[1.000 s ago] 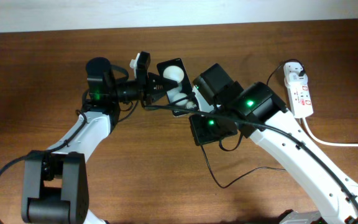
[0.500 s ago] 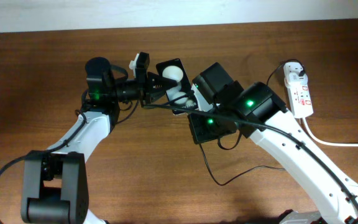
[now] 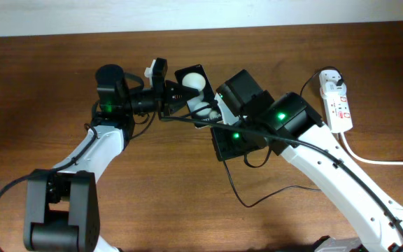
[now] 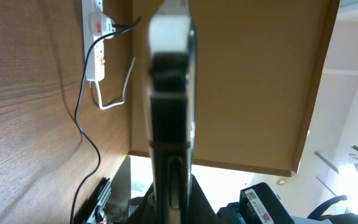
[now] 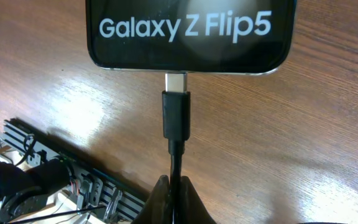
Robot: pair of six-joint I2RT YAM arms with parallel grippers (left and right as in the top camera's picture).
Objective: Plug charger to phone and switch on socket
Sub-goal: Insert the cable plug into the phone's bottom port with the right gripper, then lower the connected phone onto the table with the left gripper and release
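In the overhead view, left of centre, the left gripper (image 3: 168, 98) is clamping the phone (image 3: 189, 77), though its pads are hard to make out. The left wrist view is showing the phone only edge-on. Just to the right, the right gripper (image 5: 174, 198) is pinching the charger (image 5: 176, 115) cable tight, mostly hidden overhead under its own wrist. The connector's metal tip is meeting the phone's lower edge, but its depth is unclear. At far right the socket (image 3: 340, 106) is lying flat, with the charger's white plug in its upper end.
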